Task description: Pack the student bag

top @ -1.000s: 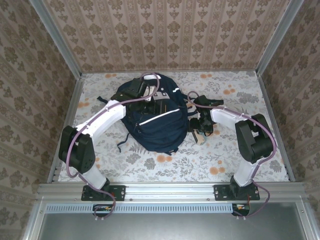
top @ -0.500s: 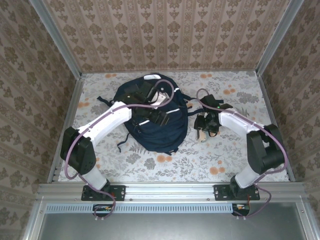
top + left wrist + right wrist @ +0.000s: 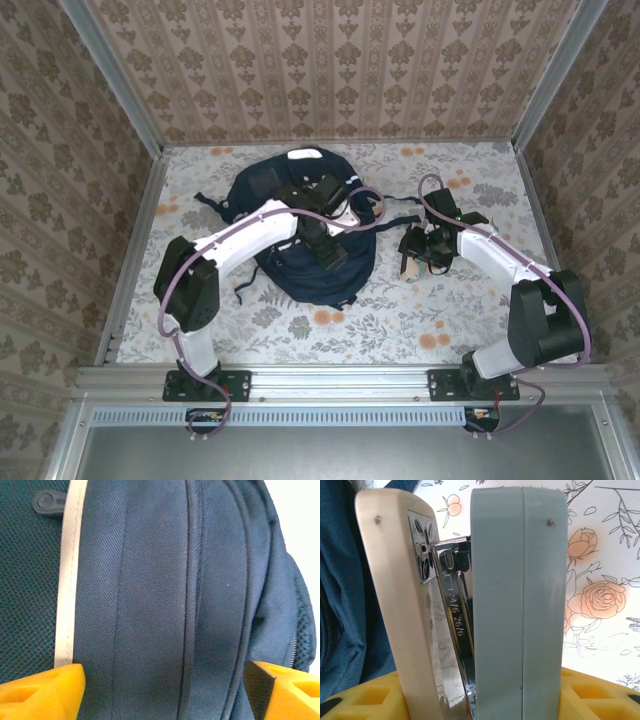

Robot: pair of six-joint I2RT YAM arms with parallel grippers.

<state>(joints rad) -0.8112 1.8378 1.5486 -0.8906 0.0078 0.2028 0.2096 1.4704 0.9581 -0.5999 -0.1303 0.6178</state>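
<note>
The bag (image 3: pixel 310 285) lies beneath our left gripper (image 3: pixel 160 680), jaws wide; just right of the bag, our right gripper (image 3: pixel 485 692) clamps a stapler (image 3: pixel 495 605). Should the bag's mouth sag shut, the stapler may slide off.

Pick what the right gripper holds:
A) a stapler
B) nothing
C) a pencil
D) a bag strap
A: in the right wrist view the stapler, with its beige base, metal magazine and grey top, stands clamped between the yellow fingers of the right gripper.
</note>
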